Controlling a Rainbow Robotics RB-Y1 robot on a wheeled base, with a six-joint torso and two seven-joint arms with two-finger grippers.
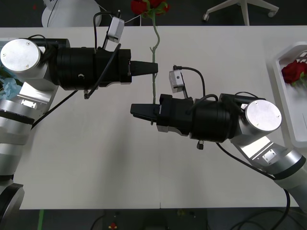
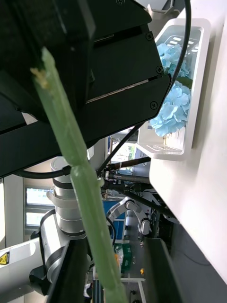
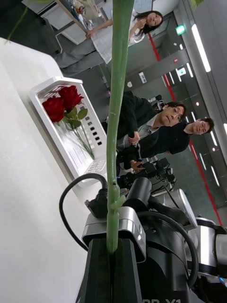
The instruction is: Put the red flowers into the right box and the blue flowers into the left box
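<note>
A red flower hangs over the table's middle, its bloom (image 1: pixel 149 6) at the far edge and its long green stem (image 1: pixel 153 88) running toward me. My left gripper (image 1: pixel 153 67) is shut on the stem's middle; in the left wrist view its black fingers (image 3: pixel 101 274) pinch the stem (image 3: pixel 113 142). My right gripper (image 1: pixel 137 110) is at the stem's lower end, open, with the stem (image 2: pixel 82 184) between its spread fingers (image 2: pixel 71 272). Two more red flowers lie in the right box (image 1: pixel 279 84). Blue flowers (image 2: pixel 172 104) lie in the left box (image 2: pixel 201 71).
The white table (image 1: pixel 96 163) is bare in front of both arms. Both arms' black bodies nearly meet over its middle. Office chair bases stand beyond the far edge (image 1: pixel 242 9). People stand in the room behind the right box (image 3: pixel 156 132).
</note>
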